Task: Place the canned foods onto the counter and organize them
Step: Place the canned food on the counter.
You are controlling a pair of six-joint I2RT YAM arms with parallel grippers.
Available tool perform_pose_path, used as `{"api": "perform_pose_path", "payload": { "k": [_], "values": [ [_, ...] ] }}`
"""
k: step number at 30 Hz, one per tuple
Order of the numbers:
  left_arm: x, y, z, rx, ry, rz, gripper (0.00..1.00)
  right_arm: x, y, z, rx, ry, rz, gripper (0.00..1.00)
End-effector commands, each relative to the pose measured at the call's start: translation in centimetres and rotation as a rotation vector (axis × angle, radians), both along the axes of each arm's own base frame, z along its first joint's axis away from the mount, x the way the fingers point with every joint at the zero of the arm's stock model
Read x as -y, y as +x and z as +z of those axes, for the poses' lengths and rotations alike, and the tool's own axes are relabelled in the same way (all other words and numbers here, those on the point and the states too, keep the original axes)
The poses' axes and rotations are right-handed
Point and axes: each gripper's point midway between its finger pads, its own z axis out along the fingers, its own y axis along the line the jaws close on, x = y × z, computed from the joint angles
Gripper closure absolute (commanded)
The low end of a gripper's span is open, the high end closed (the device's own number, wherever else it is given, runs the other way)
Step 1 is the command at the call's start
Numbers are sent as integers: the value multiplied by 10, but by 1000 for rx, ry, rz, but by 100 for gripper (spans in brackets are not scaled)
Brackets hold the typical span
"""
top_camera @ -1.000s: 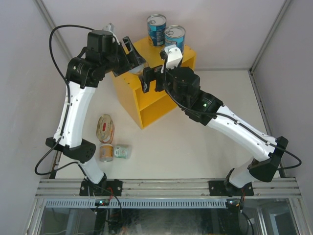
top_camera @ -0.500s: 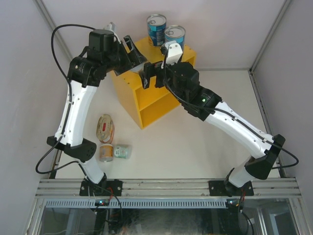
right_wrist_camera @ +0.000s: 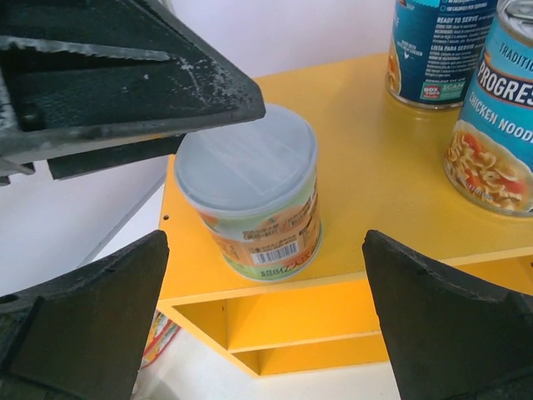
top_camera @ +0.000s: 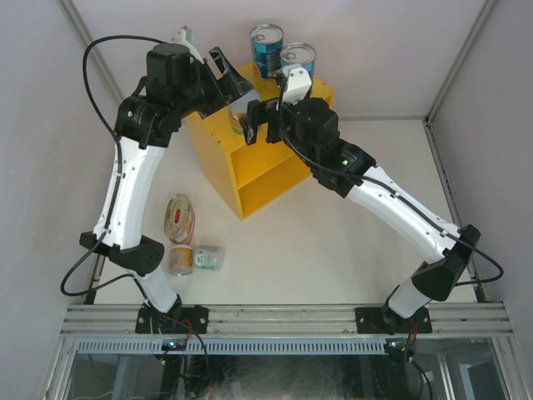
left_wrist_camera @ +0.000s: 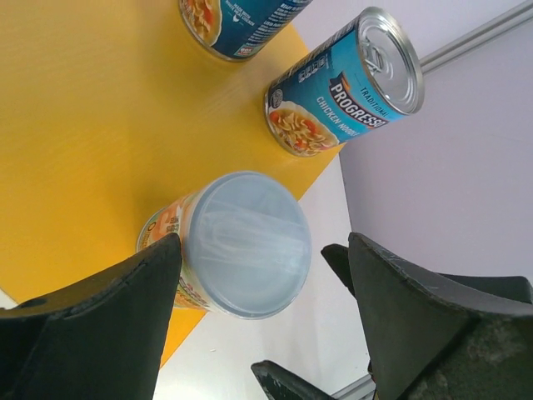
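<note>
**Up top, two pincers crowd one small can**

The pale-lidded small can stands upright on the yellow counter, at the near left edge of its flat top. The left gripper straddles it from above, released, with one finger just beside the label and the other apart. The right gripper faces it from the near side, spread wide and holding nothing. Two tall blue cans stand far right on the top. On the table, near left, lie an oval tin and two small cans.
</note>
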Motion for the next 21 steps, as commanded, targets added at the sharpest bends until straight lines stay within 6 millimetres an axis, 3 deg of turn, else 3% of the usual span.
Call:
{"api": "perform_pose_path", "payload": {
  "k": [1,5,14,21],
  "values": [
    [-2,-4,37,100,-64,3,15,5,3,27,30,70,5,0],
    [-11,-6,40,111,-55,44,17,8,4,29,39,57,-1,0],
    [-59,-20,46,196,-8,235,19,3,-7,25,44,13,11,0],
    [-81,-37,36,220,4,302,20,-3,-11,18,32,-9,7,3]
  ]
}}
